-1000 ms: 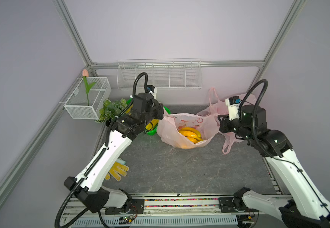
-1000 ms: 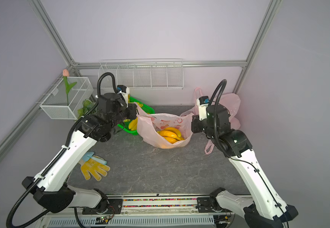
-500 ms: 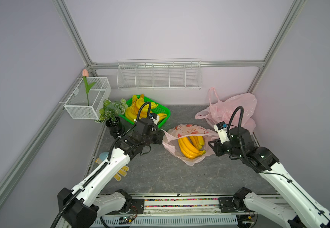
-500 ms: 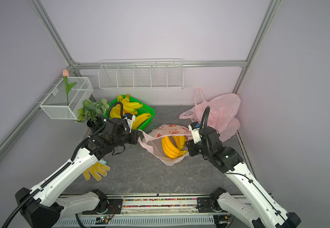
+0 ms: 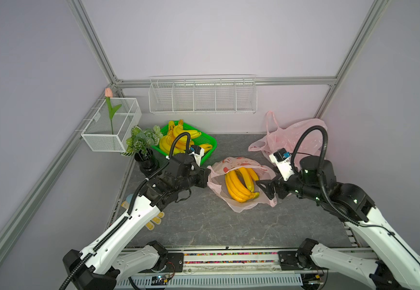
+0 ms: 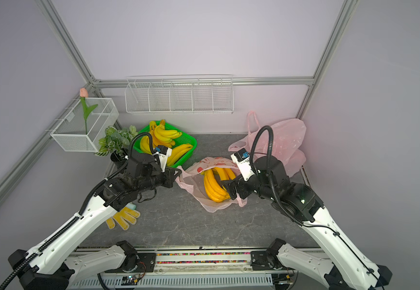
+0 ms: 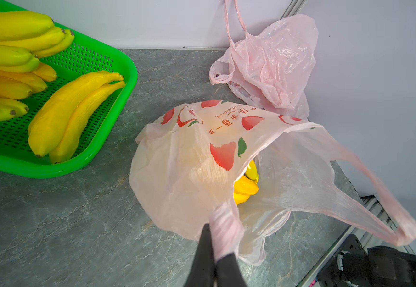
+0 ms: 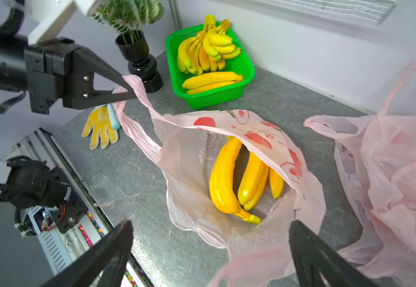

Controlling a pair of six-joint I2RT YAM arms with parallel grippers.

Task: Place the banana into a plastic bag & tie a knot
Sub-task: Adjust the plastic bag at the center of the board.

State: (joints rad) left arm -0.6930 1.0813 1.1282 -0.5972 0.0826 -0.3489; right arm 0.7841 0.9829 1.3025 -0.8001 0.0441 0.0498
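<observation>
Far left: wire basket [image 5: 103,140] on the wall with a tulip [image 5: 108,93] in it, potted plant [image 5: 142,140] just below. Yellow glove [image 6: 125,217] flat on the table [image 5: 204,226], partly under the left arm. Green tray [image 5: 212,143] at the back, loaded with spare bananas [image 5: 176,135].

Left claw [image 8: 128,87]: pinched fully closed on one handle [image 7: 223,223] of the printed bag [image 5: 239,208], handle pulled taut and lifted off the table.

Bag sits mid-table, between the two claws, mouth open and facing up. Banana bunch [image 5: 236,185] is inside it, lying on the bag's bottom, stem end toward the front edge of the table. Upper lip of the bag drapes across part of the bunch.

Right claw [image 5: 263,189]: spread wide, gripping nothing. It sits at the bag's right edge, low over the table. In the right wrist view the bag's other handle [image 8: 251,263] hangs slack between the spread fingers [image 8: 309,246]; can't tell if the plastic touches either finger.

Far right: heap of plain pink bags [image 5: 291,140] in the back corner, apart from the printed one.
</observation>
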